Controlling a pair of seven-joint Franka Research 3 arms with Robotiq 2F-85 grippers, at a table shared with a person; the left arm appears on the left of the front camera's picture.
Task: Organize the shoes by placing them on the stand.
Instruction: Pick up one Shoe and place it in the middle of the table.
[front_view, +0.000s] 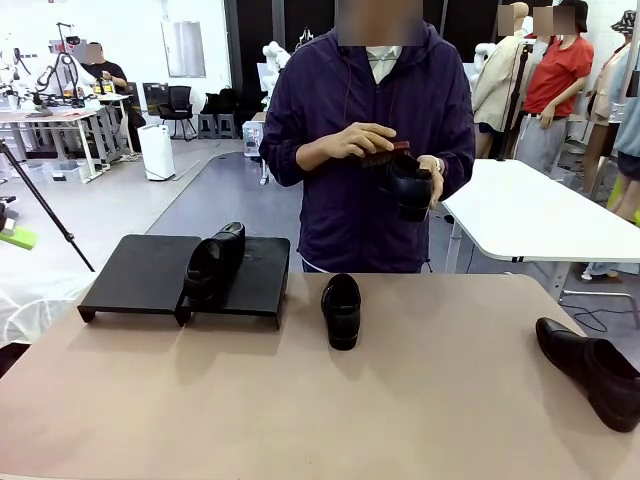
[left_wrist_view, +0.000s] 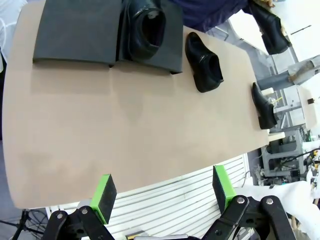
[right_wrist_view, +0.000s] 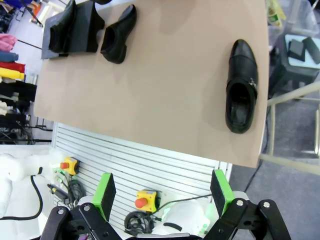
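One black shoe (front_view: 214, 262) rests on the right panel of the black stand (front_view: 140, 273), also seen from the left wrist as shoe (left_wrist_view: 146, 30) on stand (left_wrist_view: 75, 30). A second shoe (front_view: 341, 310) lies on the table just right of the stand. A third shoe (front_view: 591, 370) lies at the table's right edge; the right wrist sees this shoe (right_wrist_view: 241, 87). The person holds a fourth shoe (front_view: 409, 186) and a small brown-red brush (front_view: 382, 156) at chest height. My left gripper (left_wrist_view: 162, 192) and right gripper (right_wrist_view: 162, 190) hang open and empty, back from the table's near edge.
The tan table (front_view: 300, 400) has free room across its front and middle. A white table (front_view: 540, 210) stands behind at the right. A white slatted panel (right_wrist_view: 145, 160) runs below the near table edge, with a yellow button box (right_wrist_view: 143, 201) under it.
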